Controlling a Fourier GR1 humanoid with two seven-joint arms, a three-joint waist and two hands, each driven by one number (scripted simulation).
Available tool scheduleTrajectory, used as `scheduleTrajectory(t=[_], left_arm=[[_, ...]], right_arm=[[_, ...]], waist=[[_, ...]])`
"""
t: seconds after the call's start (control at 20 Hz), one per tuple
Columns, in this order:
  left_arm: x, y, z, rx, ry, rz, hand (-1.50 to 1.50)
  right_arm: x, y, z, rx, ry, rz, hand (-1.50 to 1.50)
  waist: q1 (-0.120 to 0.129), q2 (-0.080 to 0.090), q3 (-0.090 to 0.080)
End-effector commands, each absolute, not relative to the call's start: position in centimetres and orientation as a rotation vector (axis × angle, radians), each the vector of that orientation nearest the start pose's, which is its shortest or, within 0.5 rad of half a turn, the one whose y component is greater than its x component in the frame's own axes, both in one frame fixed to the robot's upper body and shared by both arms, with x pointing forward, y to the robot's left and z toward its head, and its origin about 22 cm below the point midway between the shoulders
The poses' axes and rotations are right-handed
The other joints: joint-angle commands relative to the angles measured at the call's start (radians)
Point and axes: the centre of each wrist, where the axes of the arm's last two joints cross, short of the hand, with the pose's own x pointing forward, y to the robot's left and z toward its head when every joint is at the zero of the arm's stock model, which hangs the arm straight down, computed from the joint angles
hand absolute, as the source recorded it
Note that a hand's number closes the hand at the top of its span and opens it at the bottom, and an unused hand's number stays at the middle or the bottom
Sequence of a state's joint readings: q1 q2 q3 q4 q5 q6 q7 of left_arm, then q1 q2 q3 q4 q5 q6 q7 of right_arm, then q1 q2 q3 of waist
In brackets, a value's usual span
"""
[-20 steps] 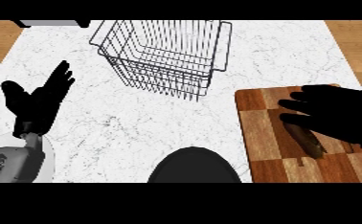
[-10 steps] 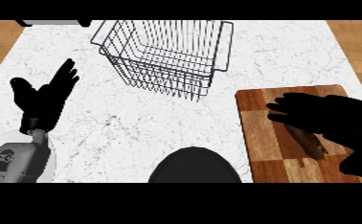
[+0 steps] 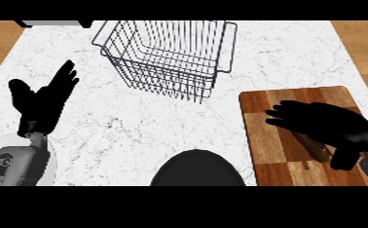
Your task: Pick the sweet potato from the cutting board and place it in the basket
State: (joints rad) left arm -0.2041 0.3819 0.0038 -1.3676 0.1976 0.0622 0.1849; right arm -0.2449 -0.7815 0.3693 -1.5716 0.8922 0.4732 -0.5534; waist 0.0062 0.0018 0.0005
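A wooden cutting board (image 3: 267, 144) lies at the counter's right near corner. My right hand (image 3: 325, 124) is down on it, fingers pointing left and thumb toward the near edge. They stretch out over and past the brown sweet potato (image 3: 317, 150), of which only a small strip shows under the palm. The potato still rests on the board. A wire basket (image 3: 167, 56), with nothing in it, stands at the back middle of the counter, well left of the board. At the left edge my left hand (image 3: 43, 103) rests open, fingers up.
White marble counter (image 3: 144, 124) lies between basket and board. A dark round shape (image 3: 197, 169) sits at the near edge in the middle. A grey object (image 3: 50, 23) shows at the back left corner.
My right hand has slid toward the near edge over the board and come lower over the sweet potato. The left hand has shifted slightly.
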Motion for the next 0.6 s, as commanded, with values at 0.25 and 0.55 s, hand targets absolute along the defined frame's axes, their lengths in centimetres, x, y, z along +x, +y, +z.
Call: scheduleTrajectory(t=[0.25, 0.55], left_arm=[[29.0, 31.3, 3.4, 0.174, -1.386, -0.081, 0.0], [28.5, 30.5, 5.6, 0.175, -1.368, -0.098, 0.0]], right_arm=[[31.0, -30.6, 7.5, -0.356, -1.174, 2.128, -1.5], [30.4, -31.7, 8.5, -0.313, -1.213, 2.124, -1.5]], waist=[[0.002, -0.001, 0.0], [-0.001, -0.003, 0.0]])
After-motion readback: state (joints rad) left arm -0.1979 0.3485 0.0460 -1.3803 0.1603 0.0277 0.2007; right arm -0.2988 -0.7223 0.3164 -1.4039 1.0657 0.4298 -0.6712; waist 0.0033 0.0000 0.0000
